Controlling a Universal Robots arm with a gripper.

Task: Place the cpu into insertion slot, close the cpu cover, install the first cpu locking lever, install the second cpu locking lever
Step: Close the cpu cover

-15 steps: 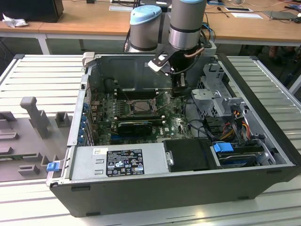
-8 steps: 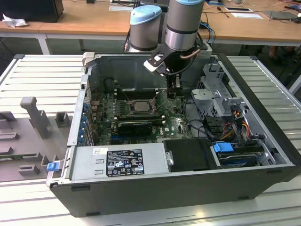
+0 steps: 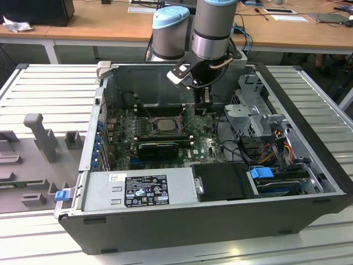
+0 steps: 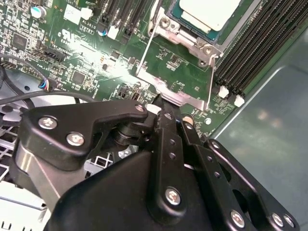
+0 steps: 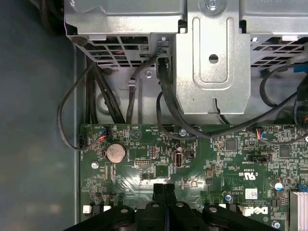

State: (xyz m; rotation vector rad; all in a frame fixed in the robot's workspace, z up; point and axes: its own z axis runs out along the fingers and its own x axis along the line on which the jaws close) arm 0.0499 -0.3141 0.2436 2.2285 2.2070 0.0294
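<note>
With the cpu (image 4: 208,10) lying in the insertion slot (image 4: 166,23) and my pincer (image 4: 161,109) clenched shut at the free edge of the raised cpu cover (image 4: 173,95), I feared that thin edge could slip off the tips and spring back.

Ribbed grey table (image 3: 55,83) under open computer case (image 3: 220,221), grey fixtures (image 3: 41,132).
</note>
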